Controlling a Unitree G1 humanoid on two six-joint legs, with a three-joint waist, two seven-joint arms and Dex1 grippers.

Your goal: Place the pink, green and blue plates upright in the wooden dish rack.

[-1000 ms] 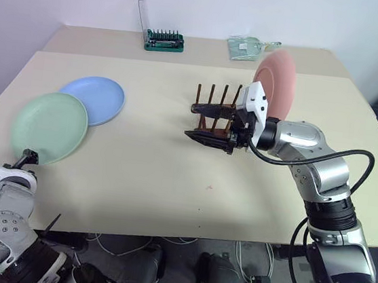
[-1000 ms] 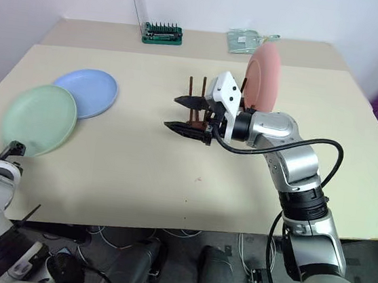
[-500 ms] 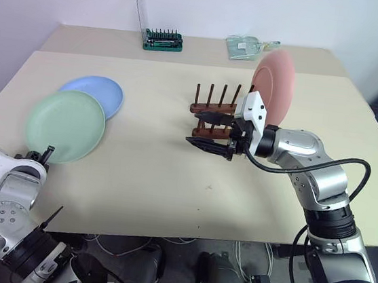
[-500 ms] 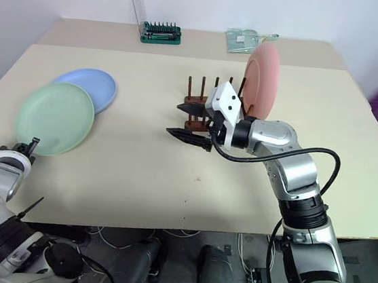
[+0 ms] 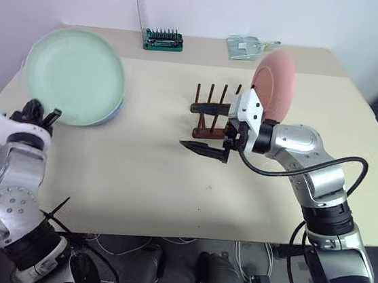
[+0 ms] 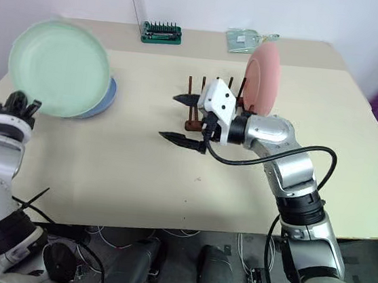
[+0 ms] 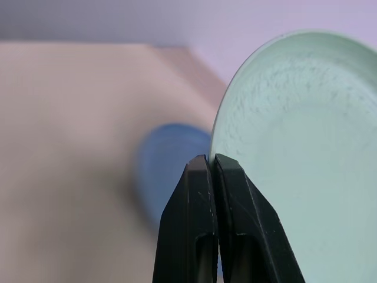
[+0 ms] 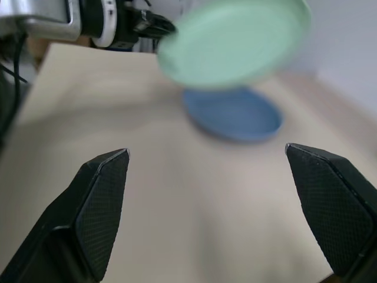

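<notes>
Green plate [image 5: 75, 76]: we hold it by the rim, lifted clear of the surface [image 5: 138, 170].
Left pincer [image 7: 213, 162]: clamped on that thin edge.
Right pincer [image 6: 179, 119]: spread wide, empty.
Handling: we judge it light, stiff, slick; the edge grip may pivot.

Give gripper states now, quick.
Left gripper: shut on the round pale green plate, lifted off the table.
Right gripper: open, empty.
</notes>
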